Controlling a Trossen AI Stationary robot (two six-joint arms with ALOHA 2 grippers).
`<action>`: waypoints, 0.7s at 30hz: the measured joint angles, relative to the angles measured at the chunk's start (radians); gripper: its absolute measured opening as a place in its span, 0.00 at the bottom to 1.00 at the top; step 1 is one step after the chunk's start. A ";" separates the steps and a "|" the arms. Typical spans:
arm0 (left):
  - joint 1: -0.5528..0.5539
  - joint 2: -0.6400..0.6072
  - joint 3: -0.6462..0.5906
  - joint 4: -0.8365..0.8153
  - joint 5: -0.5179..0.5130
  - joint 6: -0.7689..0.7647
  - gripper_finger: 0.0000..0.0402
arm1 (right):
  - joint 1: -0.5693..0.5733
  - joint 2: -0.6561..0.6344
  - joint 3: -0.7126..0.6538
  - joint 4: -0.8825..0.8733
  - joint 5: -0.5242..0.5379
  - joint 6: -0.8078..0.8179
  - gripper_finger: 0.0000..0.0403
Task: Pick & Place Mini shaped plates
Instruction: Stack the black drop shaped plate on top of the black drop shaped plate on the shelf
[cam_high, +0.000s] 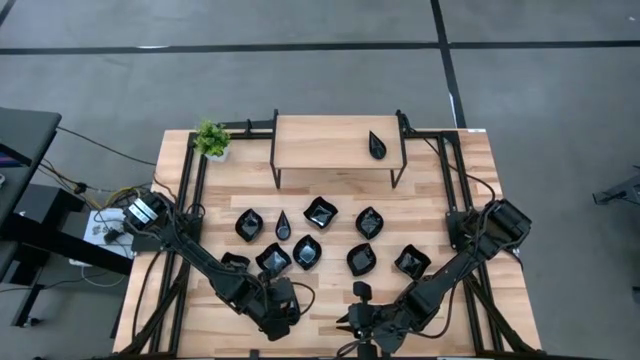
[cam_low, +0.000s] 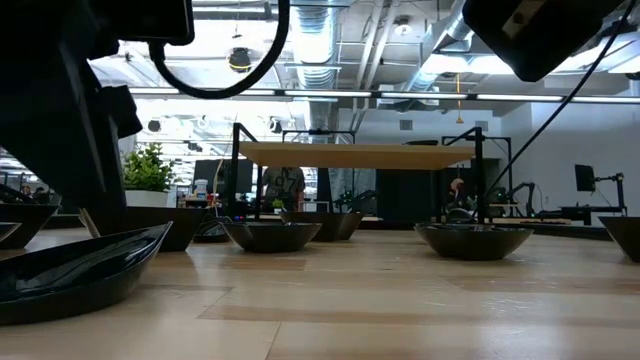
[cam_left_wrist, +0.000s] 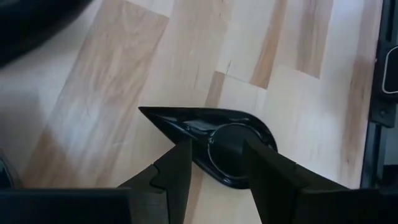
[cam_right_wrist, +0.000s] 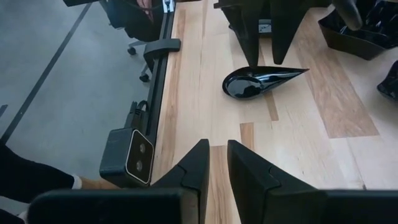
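The table (cam_high: 470, 200) is wide. Its raised shelf (cam_high: 330, 140) stands at the far edge, with one teardrop dish (cam_high: 377, 144) on it. The mini shaped plates (cam_high: 320, 212) are scattered across the middle. My own business is at the near edge on my left side. There my left gripper (cam_left_wrist: 217, 167) has its fingers (cam_left_wrist: 177, 171) apart and low over a teardrop plate (cam_left_wrist: 186, 121) that lies flat on the wood. I have not closed on it. The plate is directly below and just ahead of the claw. Its round bowl end sits in the gap between my fingers, and its pointed tail reaches forward and off past one finger. So the long axis lies slantwise to the line my jaws close along, neither square nor parallel to it. I judge a squeeze would catch the broad rim of the bowl end, and the tail would swing free. My right gripper (cam_right_wrist: 217, 165) waits nearby and faces the same plate across bare boards. Its fingers are drawn almost together with only a slim gap, and they hold nothing. The left is plainly the nearer.
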 joint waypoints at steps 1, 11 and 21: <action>0.000 0.000 0.000 0.000 0.000 -0.011 0.36 | 0.000 0.000 0.000 0.000 0.000 0.000 0.13; -0.015 0.000 0.000 -0.008 -0.022 -0.098 0.36 | 0.000 0.000 0.000 -0.003 0.003 -0.004 0.13; -0.002 -0.001 -0.025 0.004 -0.017 -0.113 0.36 | -0.010 0.000 0.000 -0.012 0.003 -0.027 0.13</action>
